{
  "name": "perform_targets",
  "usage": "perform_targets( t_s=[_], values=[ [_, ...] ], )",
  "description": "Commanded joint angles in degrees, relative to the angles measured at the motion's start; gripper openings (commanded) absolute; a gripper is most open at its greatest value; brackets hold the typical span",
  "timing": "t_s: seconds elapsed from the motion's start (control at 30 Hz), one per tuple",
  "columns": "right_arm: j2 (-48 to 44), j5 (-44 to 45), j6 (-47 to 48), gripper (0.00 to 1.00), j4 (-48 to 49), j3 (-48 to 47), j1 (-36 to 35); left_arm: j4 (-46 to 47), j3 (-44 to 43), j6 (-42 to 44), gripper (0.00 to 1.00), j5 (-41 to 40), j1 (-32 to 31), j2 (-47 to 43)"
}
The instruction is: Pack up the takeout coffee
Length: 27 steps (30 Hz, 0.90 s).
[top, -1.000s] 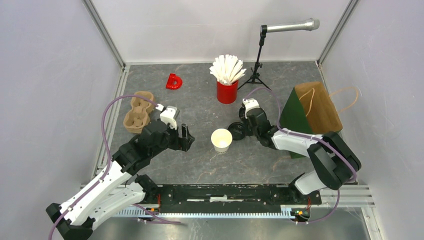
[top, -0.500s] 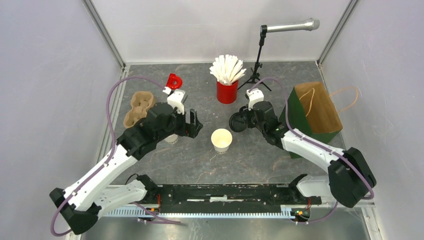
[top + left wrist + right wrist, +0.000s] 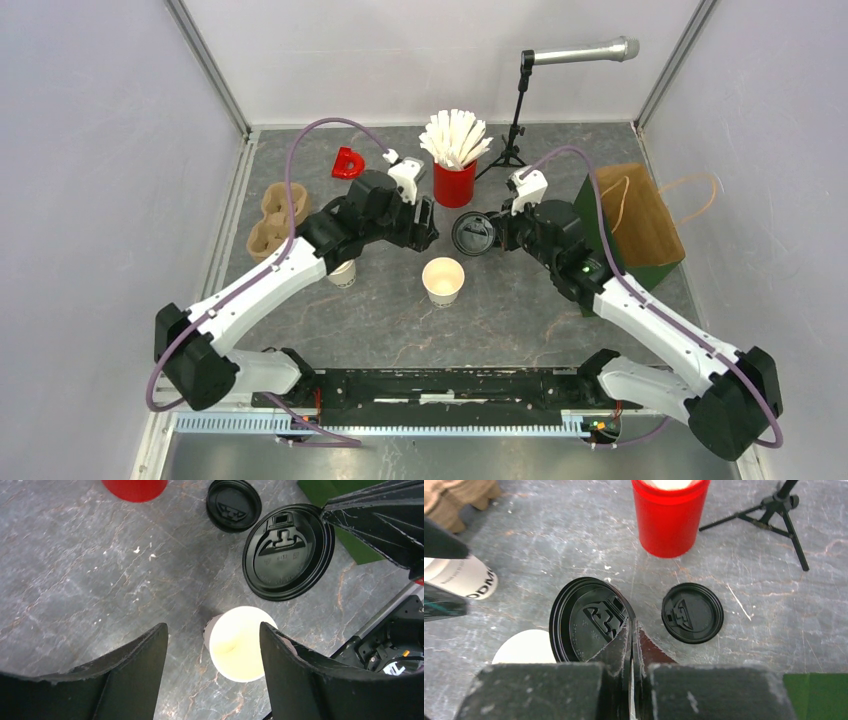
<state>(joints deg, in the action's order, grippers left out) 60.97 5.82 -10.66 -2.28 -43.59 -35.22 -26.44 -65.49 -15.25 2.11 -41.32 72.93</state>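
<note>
One open white cup (image 3: pixel 443 280) stands upright at the table's middle; in the left wrist view it (image 3: pixel 237 650) lies below and between my open, empty left gripper (image 3: pixel 212 630), nearer the right finger. The left gripper (image 3: pixel 425 222) hovers just behind that cup. My right gripper (image 3: pixel 492 238) is shut on the rim of a black lid (image 3: pixel 471 235), held off the table; the lid also shows in the right wrist view (image 3: pixel 584 620). The second lid (image 3: pixel 692 612) lies flat on the table. The second cup (image 3: pixel 343 272) stands partly under my left arm.
A red cup of white sticks (image 3: pixel 454 183) stands behind the grippers. The brown pulp carrier (image 3: pixel 275 220) is at the left. A green and brown paper bag (image 3: pixel 630 215) lies at the right. A microphone stand (image 3: pixel 515 130) and a red D-shaped piece (image 3: pixel 348 163) are at the back.
My left arm has swung away from the carrier, back and right, to hover behind the open cup. My right gripper has lifted one lid off the table and carried it back and up.
</note>
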Motion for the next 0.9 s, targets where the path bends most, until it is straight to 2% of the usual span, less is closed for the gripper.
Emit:
perform_targets(
  t_s=[0.0,0.2,0.6,0.7,0.77,0.87],
  values=[
    [-3.0,-4.3,-0.7,0.0,-0.2,-2.8,0.0,5.2,-3.8,3.5,0.73,3.7,0.3,1.8],
    [-4.4,-6.4,-1.9,0.0,0.4,-2.8,-0.1,8.7,-4.2,3.2,0.73,9.6,0.2,3.7],
    [-4.6,-8.9,-3.2,0.0,1.8,-2.0,-0.4,7.3,-7.2,3.0,0.56,7.9,0.3,10.6],
    [-4.5,-9.0,-3.4,0.0,1.9,-1.7,-0.4,7.7,-7.1,3.1,0.55,8.3,0.3,11.4],
    [-4.4,-9.2,-3.5,0.0,3.4,-1.4,-0.4,7.9,-7.0,3.0,0.51,8.3,0.2,11.9],
    [-4.3,-9.3,-3.9,0.0,4.1,-0.9,-0.4,8.1,-6.6,3.0,0.39,8.9,0.3,12.3]
  ],
)
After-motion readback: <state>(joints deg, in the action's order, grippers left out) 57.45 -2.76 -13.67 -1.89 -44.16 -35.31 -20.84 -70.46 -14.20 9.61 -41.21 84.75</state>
